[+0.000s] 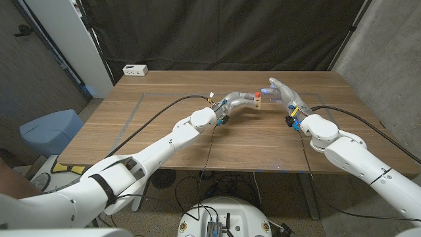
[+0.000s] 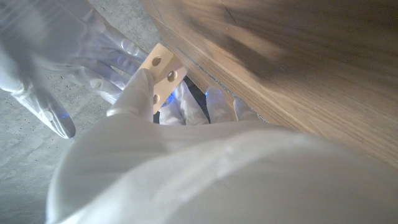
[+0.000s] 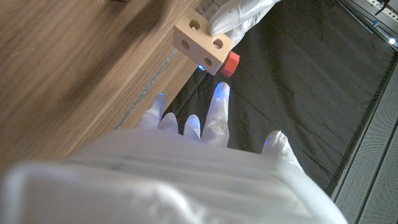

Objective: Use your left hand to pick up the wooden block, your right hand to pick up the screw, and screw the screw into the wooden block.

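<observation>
While left hand (image 1: 245, 100) holds wooden block (image 1: 258, 100), right hand (image 1: 284, 92) beside

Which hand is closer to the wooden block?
Left. The left hand grips the block, lifted off the table. The right hand is just beside the block, its fingers spread open near the red screw head sticking out of the block, apparently not touching.

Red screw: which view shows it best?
Right wrist view: the screw sticks out red beside the block, clear against the dark backdrop. Head view gives only a small red speck. In the left wrist view I can't make it out.
</observation>
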### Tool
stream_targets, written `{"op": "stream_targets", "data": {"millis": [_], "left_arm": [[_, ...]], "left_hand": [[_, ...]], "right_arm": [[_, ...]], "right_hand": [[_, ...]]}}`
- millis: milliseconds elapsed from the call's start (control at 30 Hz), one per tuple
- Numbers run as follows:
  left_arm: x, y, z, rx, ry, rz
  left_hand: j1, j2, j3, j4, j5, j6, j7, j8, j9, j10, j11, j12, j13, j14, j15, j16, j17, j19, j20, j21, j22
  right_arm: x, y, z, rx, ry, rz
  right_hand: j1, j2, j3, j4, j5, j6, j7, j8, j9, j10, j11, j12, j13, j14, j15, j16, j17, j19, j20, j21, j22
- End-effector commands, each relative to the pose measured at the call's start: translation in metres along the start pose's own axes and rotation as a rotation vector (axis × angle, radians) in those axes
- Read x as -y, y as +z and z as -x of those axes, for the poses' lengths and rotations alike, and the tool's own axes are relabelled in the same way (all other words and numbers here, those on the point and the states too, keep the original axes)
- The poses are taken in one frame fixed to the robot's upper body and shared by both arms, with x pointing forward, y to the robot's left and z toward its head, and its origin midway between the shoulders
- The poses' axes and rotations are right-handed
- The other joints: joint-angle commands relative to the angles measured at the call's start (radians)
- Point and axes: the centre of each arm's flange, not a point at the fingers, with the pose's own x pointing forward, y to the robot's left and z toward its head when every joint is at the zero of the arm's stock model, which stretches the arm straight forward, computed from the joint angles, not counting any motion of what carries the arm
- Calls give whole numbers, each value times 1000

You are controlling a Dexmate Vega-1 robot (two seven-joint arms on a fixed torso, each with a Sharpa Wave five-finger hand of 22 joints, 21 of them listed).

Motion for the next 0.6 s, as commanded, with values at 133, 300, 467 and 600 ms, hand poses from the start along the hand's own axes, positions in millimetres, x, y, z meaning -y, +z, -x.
{"op": "stream_targets", "data": {"millis": [133,300,467,600], "left_arm": [[3,0,3,-2,4,-1],[4,1,4,-2,4,-1],[5,0,4,-2,5,0],[6,0,4,-2,6,1]], "left_hand": [[-19,23,53,60,3,85,67,13,4,3,-5,7,2,8,-4,1,0,8,0,1,6],[-18,23,52,60,3,84,70,13,4,3,-6,7,2,8,-4,1,0,9,0,1,6],[-17,24,52,59,3,84,68,13,4,2,-5,7,2,8,-3,1,0,8,1,1,6],[-17,24,52,60,3,84,68,13,4,2,-6,7,2,8,-3,1,0,8,1,1,6]], "right_arm": [[-3,0,-5,14,30,-6],[-4,0,-5,16,32,-5],[-3,0,-4,13,32,-4],[-3,0,-3,11,33,-4]], "right_hand": [[3,-7,2,-4,7,-8,1,0,2,-8,-1,2,1,-12,1,-2,2,-2,-6,-2,4],[2,-7,2,-3,7,8,1,9,2,-7,-3,5,1,-13,0,-1,2,-4,-6,-1,4],[1,-7,2,-3,7,27,7,18,2,-3,-5,9,1,-12,0,1,2,-2,-5,0,4],[2,-6,2,-3,7,34,9,21,2,0,-7,10,1,-12,0,1,2,-3,-6,-1,4]]}}
